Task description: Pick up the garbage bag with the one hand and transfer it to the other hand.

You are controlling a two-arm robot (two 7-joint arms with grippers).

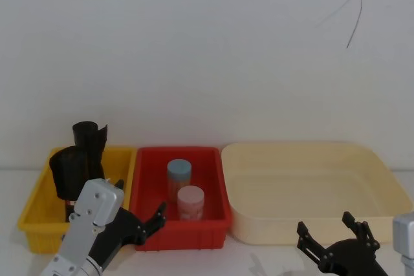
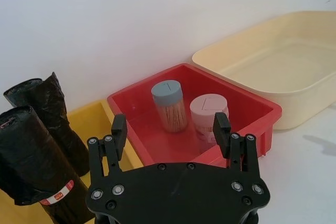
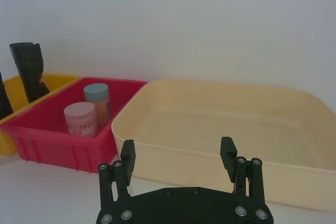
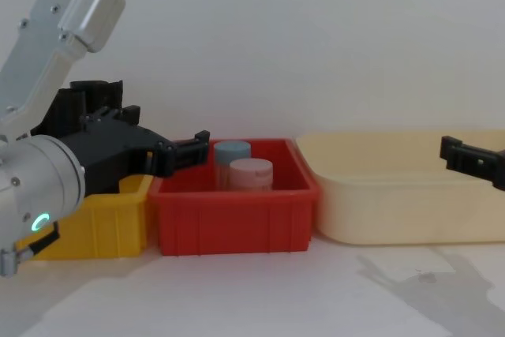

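Left gripper [image 2: 170,127] hangs just in front of the red bin [image 2: 265,125], near the corner that meets the yellow bin [image 1: 37,206], its fingers spread wide on nothing. Its wrist view shows what the arm hides in the head view: the red-and-white band low on the garbage bag [image 2: 29,163]. That bag stands upright in the yellow bin, left of the red bin, with a second black roll [image 2: 52,111] just behind it. Right gripper [image 3: 177,150] sits well right of the red bin, before the cream tub [image 3: 294,179] — fingers likewise apart and empty. A blue-lidded jar [image 1: 179,171] and a pink-lidded jar [image 1: 191,201] stand inside the red bin.
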